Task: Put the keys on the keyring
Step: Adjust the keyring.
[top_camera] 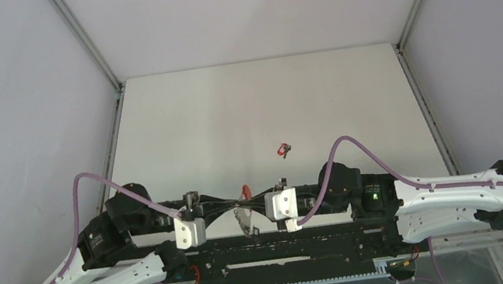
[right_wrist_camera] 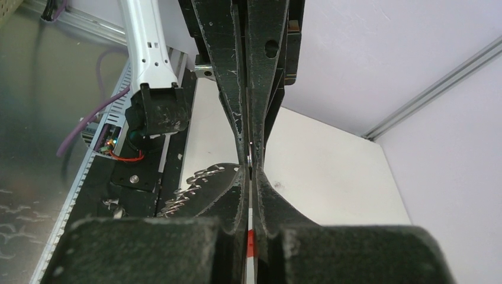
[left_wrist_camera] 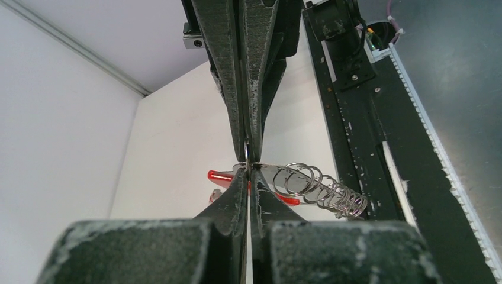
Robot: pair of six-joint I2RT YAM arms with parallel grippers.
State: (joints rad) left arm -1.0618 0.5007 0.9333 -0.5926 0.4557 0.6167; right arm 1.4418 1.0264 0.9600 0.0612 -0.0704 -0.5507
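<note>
Meeting tip to tip, left claw [left_wrist_camera: 248, 173] and right claw [right_wrist_camera: 251, 173] are both clenched on the keyring [top_camera: 245, 190]. Keys [right_wrist_camera: 198, 180] lie on the table, away from them.

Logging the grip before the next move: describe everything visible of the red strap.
The red strap is a narrow, glossy, plastic-looking band, bright red and slightly curved. It is held in the air, seemingly pinched at the tips of the shut left pincer, with red showing on either side of them. The silvery ring chain dangles right beside it. Its ends are visible.
</note>
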